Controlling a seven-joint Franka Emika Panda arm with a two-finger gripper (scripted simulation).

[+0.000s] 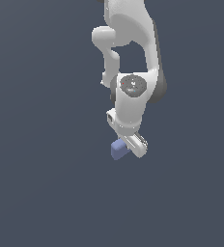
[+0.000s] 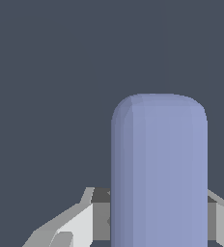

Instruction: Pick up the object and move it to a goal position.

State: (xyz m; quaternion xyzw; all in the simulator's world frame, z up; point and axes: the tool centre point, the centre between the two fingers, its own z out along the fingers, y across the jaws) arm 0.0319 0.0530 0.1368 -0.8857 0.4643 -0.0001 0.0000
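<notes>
object [image 1: 118, 149] sat at gripper [image 1: 132, 146] tip, poking out toward exterior view's left; in wrist view object [image 2: 158, 173] filled space between fingers [image 2: 77, 224]. we judged gripper clenched on object, though pad contact itself hidden. no goal marker visible, so we could not gauge remaining travel. risk we saw: grasp looked off-centre, much of piece overhanging; quick swing or wrist turn could pivot it in pads or let it slip free.
</notes>
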